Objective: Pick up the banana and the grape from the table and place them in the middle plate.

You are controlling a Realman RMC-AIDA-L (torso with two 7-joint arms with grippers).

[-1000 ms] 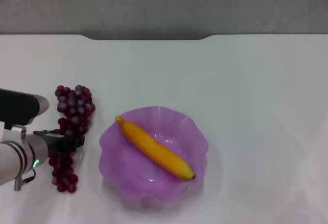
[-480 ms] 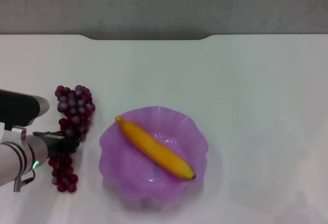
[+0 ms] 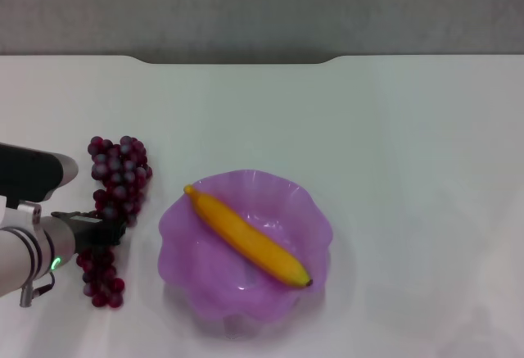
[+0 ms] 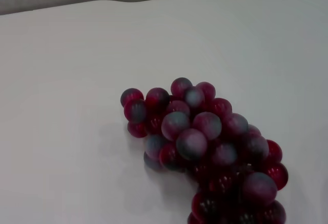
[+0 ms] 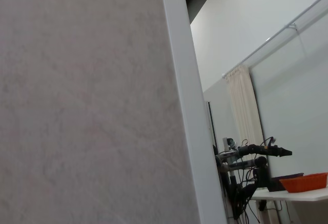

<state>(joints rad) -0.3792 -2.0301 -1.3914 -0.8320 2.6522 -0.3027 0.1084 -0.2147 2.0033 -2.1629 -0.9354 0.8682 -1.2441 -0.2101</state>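
The grape bunch (image 3: pixel 119 176) lies on the white table (image 3: pixel 401 145), left of the purple middle plate (image 3: pixel 196 284). The banana (image 3: pixel 246 239) lies slantwise inside the plate, its dark tip toward the near right. My left gripper (image 3: pixel 105 228) reaches in from the left edge and sits at the narrow middle of the grape bunch, low over the table. The left wrist view shows the bunch's far end (image 4: pixel 205 137) close up on the table. My right gripper is out of view; its wrist camera faces a wall.
The table's far edge has a notch (image 3: pixel 237 61) against the grey wall. The plate's wavy rim is a short way right of the grapes.
The dark tip of my left gripper has closed partway on the grape bunch. The grapes, banana and plate have not moved.
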